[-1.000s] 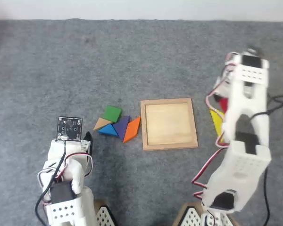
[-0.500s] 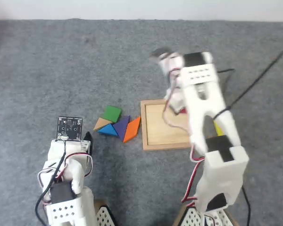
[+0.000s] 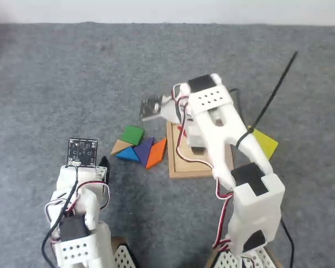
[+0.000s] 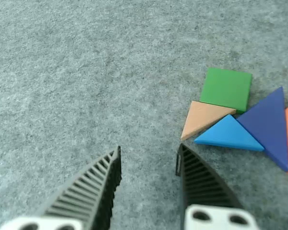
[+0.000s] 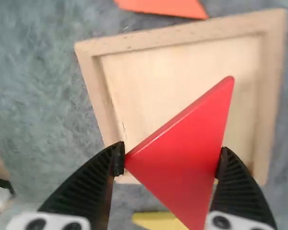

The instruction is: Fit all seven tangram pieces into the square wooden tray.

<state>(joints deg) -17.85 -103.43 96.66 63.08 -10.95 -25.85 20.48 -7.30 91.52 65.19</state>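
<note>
1. Moved: right arm, swung from the right side of the bench [image 3: 72, 67] across to the square tray [image 3: 171, 162], bringing the red triangle [image 5: 187, 139] with it. A yellow piece [image 3: 263, 144] now lies uncovered to the right of the tray. The left arm has not shifted.
2. Meaning for the task: judged to be the first placement. The tray floor looks bare in the right wrist view, and the other six pieces lie outside it.
3. Right claw [image 5: 169, 160]: clamped on the red triangle, one jaw at each side of it. The triangle hangs over the tray with one tip toward the middle of the floor and its wider part overlapping the rim nearest the claw. Whether it touches the wood cannot be told.
4. Left claw [image 4: 148, 155]: jaws apart, holding nothing, above bare bench near the loose cluster.
5. Loose cluster: green square [image 3: 133, 134], tan triangle [image 3: 121, 146], blue triangle [image 3: 128, 154], purple triangle [image 3: 143, 151] and orange piece [image 3: 156, 153]. They lie packed together, the orange piece just beside the tray rim.
</note>
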